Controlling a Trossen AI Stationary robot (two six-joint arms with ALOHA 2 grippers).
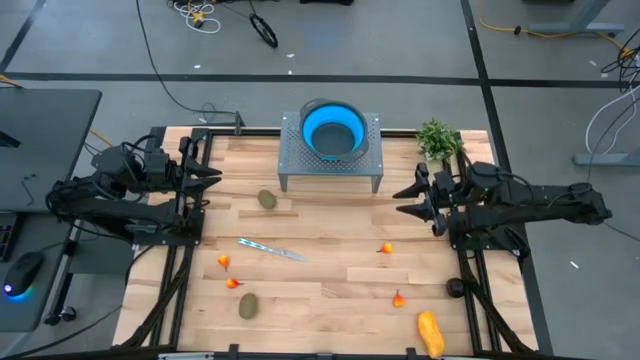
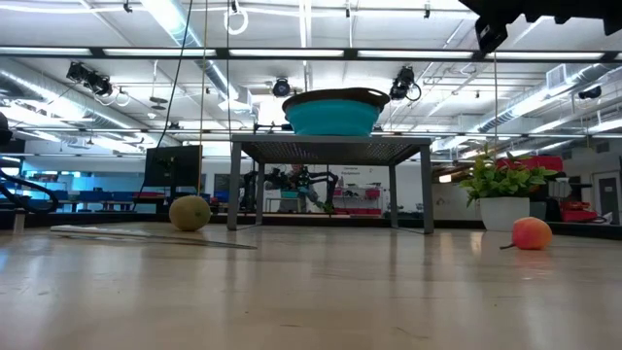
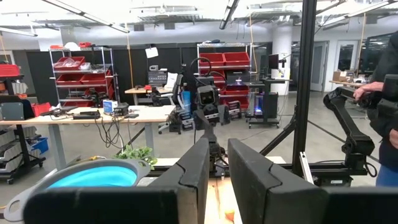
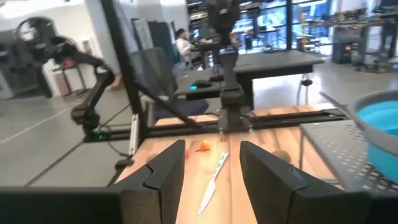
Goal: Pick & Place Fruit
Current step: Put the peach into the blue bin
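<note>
In the high view one brown-green kiwi (image 1: 267, 199) lies in front of the metal stand, and a second kiwi (image 1: 248, 305) lies near the near edge. The elongated yellow-orange fruit (image 1: 431, 333) sits at the near right. Several tiny red-orange fruits (image 1: 386, 248) are scattered over the wood. My left gripper (image 1: 212, 185) hovers open at the table's left side. My right gripper (image 1: 399, 201) hovers open at the right side, facing it. Both touch nothing. The right wrist view shows a red-orange fruit (image 4: 203, 147) and a kiwi (image 4: 281, 155) beyond my open right gripper (image 4: 211, 177).
A blue bowl (image 1: 333, 130) sits on a perforated metal stand (image 1: 295, 165) at the far middle. A potted green plant (image 1: 437, 140) stands at the far right. A slim silvery knife-like stick (image 1: 272, 249) lies mid-table. A person (image 3: 382, 74) stands beyond the right side.
</note>
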